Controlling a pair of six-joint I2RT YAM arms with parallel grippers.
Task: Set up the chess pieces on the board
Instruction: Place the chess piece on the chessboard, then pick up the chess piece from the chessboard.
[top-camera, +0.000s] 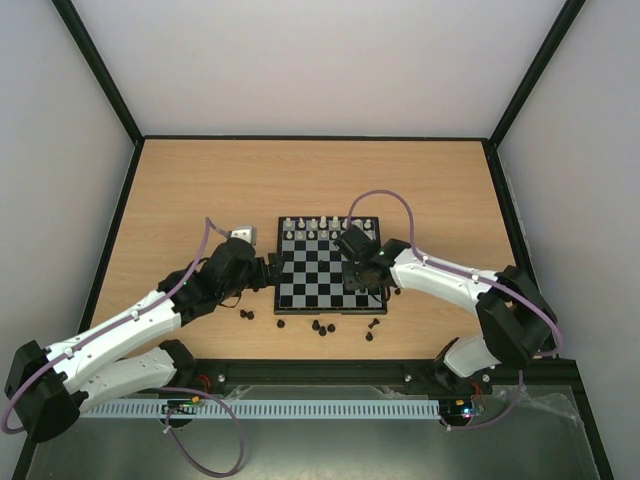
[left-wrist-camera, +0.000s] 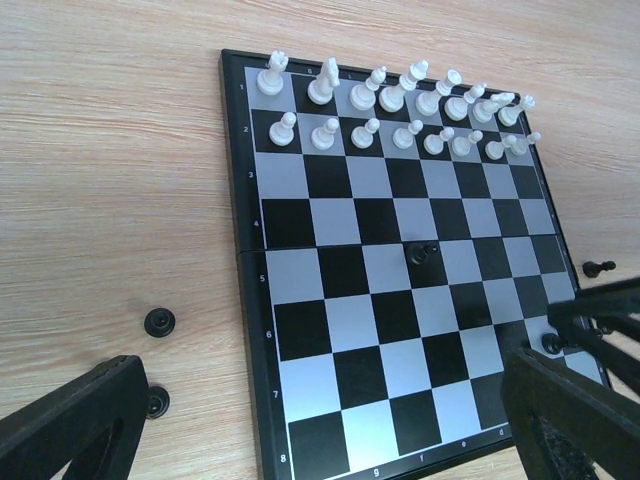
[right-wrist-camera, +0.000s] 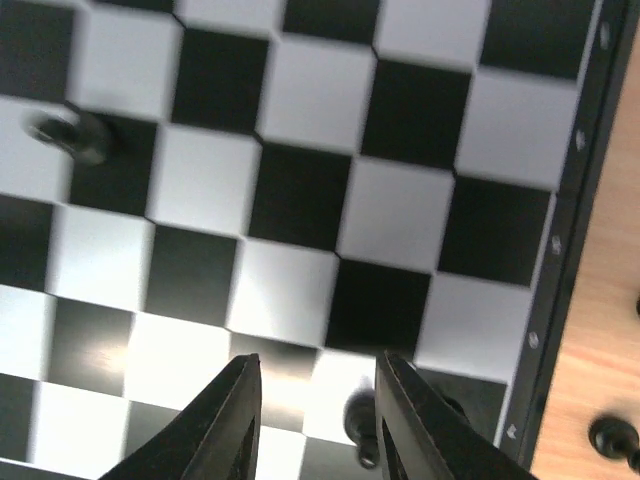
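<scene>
L end effector (left-wrist-camera: 325, 380) fingers spread wide; R end effector (right-wrist-camera: 315, 375) fingers slightly apart.

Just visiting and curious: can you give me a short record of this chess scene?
board: on the table, between the arms
white pieces: two rows along the far edge
black pieces: mostly loose on the table by the near edge; one mid-board
left tool: open, empty, beside the board's left edge
right tool: fingers apart around a black piece near the board's right edge

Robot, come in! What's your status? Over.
Left hand open at board edge. Right hand open around a black piece. White pieces set; most other black pieces loose off-board.
</scene>
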